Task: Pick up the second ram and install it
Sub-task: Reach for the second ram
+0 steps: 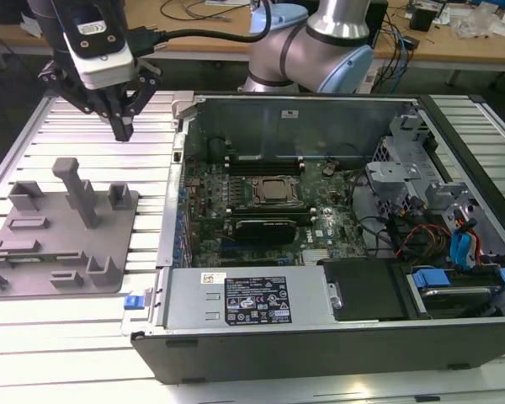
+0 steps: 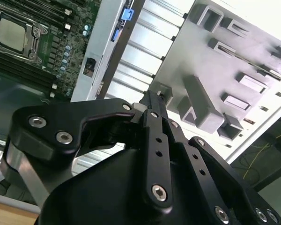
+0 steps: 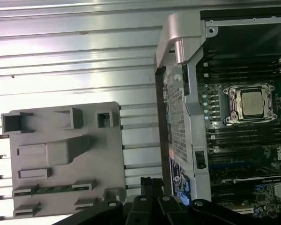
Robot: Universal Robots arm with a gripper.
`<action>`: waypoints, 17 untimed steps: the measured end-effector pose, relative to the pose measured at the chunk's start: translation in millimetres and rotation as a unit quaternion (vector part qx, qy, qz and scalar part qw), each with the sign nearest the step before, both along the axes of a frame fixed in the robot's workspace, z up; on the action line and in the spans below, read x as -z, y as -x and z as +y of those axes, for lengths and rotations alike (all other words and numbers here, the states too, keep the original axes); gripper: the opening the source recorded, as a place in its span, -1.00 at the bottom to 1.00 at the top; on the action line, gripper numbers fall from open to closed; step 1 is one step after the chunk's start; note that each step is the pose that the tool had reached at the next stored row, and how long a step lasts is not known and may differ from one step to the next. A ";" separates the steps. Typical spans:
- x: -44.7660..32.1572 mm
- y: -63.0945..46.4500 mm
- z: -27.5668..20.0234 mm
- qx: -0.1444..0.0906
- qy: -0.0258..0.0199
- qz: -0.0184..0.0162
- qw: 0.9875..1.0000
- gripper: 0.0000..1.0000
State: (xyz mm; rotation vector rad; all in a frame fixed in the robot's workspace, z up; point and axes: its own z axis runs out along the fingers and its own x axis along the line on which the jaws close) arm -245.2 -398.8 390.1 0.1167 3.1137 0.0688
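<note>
Gripper: my gripper (image 1: pixel 122 126) hangs tips-down with its fingers drawn together. I see nothing between them and judge it empty.
Position: it hangs over the slatted table (image 1: pixel 84 337), near the grey fixture plate (image 1: pixel 114 236) and outside the computer case (image 1: pixel 320 118), towards the exterior view's left.
Second ram: in the first wrist view the second ram (image 3: pixel 54 189) lies seated in a slot of the plate, apart from the fingertips and untouched.
Install site: inside the case, the black memory slots (image 1: pixel 265 167) run beside the CPU (image 1: pixel 273 192).
Step in hand: by my judgement this is the approach for the pick-up. No grasp has been made and the stick is not yet installed.
Next move calls for: parted fingers, aligned across the stick's thin faces, and a descent square to its slot.
</note>
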 end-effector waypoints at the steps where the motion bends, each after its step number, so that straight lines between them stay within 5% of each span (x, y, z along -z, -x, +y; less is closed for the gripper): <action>1: 0.1 1.5 0.0 0.000 0.000 0.000 1.000 -0.84; 17: 2.2 27.0 0.0 0.000 0.000 0.000 1.000 -0.84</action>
